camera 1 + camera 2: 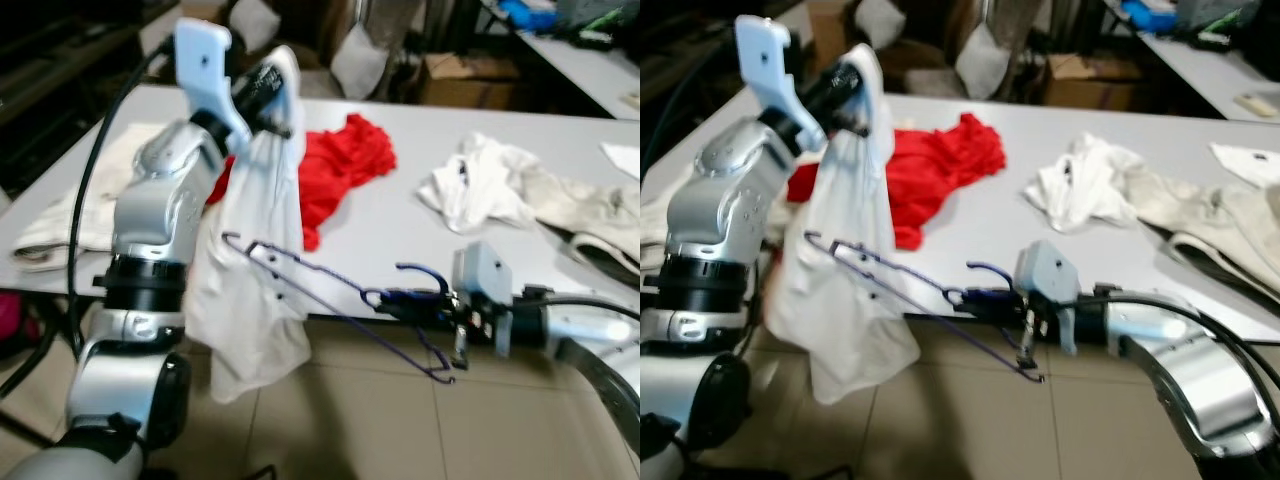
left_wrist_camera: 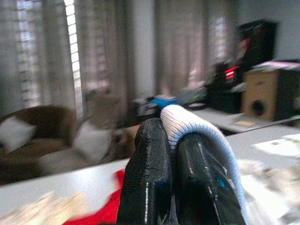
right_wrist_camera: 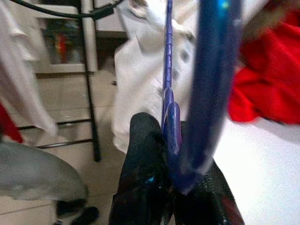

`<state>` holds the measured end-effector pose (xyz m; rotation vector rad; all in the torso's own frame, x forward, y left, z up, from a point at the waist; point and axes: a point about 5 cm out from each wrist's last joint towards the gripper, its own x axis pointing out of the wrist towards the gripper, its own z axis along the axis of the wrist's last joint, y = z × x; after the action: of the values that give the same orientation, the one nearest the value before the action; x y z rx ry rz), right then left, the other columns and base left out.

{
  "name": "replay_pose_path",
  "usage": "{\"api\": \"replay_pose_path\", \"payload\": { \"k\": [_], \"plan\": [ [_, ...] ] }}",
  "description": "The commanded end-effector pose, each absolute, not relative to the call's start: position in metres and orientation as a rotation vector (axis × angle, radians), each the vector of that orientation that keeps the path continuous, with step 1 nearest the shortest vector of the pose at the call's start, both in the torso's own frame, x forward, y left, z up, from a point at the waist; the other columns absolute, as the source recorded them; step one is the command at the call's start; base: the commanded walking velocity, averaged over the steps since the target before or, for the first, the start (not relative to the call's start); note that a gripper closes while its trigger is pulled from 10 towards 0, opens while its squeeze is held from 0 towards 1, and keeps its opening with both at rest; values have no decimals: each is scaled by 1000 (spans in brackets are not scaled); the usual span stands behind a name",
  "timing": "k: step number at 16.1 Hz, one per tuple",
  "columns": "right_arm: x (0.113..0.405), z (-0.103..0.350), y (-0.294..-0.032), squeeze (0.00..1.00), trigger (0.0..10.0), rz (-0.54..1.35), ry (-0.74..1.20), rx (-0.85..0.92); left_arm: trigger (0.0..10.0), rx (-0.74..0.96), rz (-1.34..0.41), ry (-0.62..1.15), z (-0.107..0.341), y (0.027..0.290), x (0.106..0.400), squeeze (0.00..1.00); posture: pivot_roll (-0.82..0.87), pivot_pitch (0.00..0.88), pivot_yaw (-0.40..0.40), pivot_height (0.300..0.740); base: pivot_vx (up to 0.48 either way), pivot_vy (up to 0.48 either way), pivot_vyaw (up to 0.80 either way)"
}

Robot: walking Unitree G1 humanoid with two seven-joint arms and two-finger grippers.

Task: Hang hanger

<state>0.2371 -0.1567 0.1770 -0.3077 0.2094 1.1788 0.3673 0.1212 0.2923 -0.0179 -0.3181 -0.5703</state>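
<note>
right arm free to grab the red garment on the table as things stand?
Probably not. The right gripper is shut on the purple hanger, held off the table's near edge. The red garment lies beyond the white shirt that the left gripper holds up.

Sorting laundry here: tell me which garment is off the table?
The white shirt, hanging from the left pincer. The red garment and other whites lie on the table.

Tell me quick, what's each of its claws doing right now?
Left gripper: shut on the white shirt, holding it up.
Right gripper: shut on the blue wire hanger, one end in front of the shirt.
</note>
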Motion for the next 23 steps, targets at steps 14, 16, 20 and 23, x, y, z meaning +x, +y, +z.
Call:
{"api": "replay_pose_path", "payload": {
  "k": [14, 16, 20, 23],
  "plan": [
    [294, 191, -160, 0, 10000, 939, 99, -413, 10000, -64, -832, -475, 348, 98, 325, 0, -44, 0, -16, 740, 181, 0, 0],
    [346, 217, -184, 0, 10000, 638, 23, -450, 10000, -123, -914, -564, 363, 95, 311, 0, -51, 0, -13, 740, 0, 0, 0],
    [400, 336, -197, 0, 10000, 260, -324, -423, 10000, -176, -889, -634, 374, 100, 311, 0, -59, 0, -20, 740, 0, 0, 0],
    [404, 372, -181, 0, 10000, 254, -473, -386, 10000, -206, -791, -668, 378, 114, 316, 0, -50, 0, -39, 740, 0, 0, 0]
  ]
}}
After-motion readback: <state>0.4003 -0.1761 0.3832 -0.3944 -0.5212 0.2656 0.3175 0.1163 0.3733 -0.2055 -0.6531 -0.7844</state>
